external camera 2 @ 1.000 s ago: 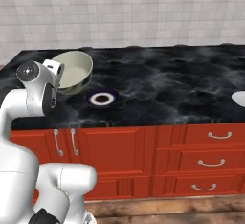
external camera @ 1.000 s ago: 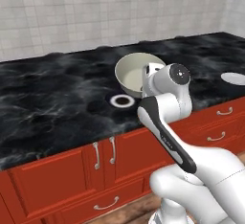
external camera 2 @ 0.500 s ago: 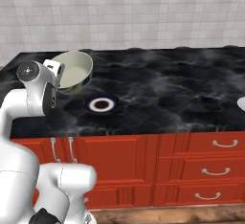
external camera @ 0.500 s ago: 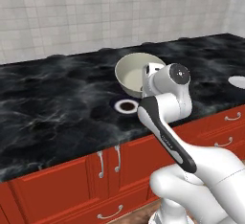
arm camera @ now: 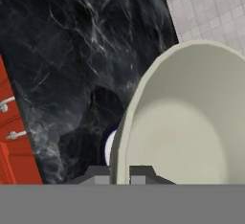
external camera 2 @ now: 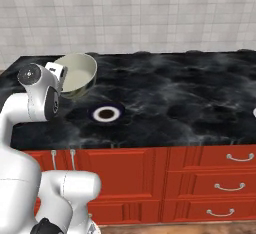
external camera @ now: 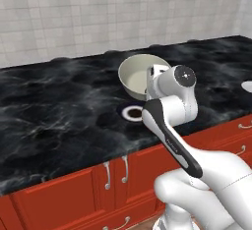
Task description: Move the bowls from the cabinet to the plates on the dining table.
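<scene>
Cream-beige rim is what the fingers are clamped on: in the hand view the two dark tips sit either side of the bowl wall, pinching its edge. From the base views the bowl hangs tilted in the air above the black marble surface, its open mouth turned partly sideways, the gripper gripping it at the near edge.

Just below and beside it lies the plate with the dark brown centre, flat on the surface near the front edge. A second pale plate peeks in at the far right edge of the left base view, well apart.

Judging from this, the carry is nearly over and the placing step is in hand. The next move calls for levelling the bowl, centring it above the dark-centred plate, lowering until the base touches, then releasing.

No brand, label or writing is readable on the bowl or plates.
</scene>
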Available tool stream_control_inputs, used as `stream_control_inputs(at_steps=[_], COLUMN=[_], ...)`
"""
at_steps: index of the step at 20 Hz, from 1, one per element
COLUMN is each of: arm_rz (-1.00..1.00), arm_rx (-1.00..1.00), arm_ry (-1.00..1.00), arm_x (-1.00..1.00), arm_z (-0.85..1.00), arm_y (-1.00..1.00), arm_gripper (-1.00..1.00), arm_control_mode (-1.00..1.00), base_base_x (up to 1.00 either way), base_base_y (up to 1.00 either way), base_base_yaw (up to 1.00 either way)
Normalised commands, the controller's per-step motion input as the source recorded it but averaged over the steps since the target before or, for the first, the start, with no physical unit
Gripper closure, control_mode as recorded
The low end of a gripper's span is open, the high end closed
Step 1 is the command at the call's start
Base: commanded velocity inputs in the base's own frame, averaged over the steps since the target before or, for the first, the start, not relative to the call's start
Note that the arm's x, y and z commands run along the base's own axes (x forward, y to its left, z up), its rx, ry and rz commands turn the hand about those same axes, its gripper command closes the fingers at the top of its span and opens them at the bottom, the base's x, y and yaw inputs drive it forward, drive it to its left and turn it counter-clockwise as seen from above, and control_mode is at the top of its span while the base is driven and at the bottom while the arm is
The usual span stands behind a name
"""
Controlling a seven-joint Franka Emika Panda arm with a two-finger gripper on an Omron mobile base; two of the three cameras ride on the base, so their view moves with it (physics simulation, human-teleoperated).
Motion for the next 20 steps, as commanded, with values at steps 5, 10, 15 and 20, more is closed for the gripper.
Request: stream_control_inputs(at_steps=[5,10,15,20], arm_rz=[0.00,0.00,0.00,0.00], arm_rx=[0.00,0.00,0.00,0.00], arm_ry=[0.00,0.00,0.00,0.00], arm_x=[0.00,0.00,0.00,0.00], arm_z=[0.00,0.00,0.00,0.00], arm_y=[0.00,0.00,0.00,0.00], arm_gripper=[1.00,1.00,1.00,1.00], arm_control_mode=[1.00,1.00,1.00,1.00], base_base_x=[0.39,0.35,0.41,0.37], base_base_y=[-0.04,-0.04,-0.06,-0.04], base_base_yaw=[0.02,0.01,0.01,0.00])
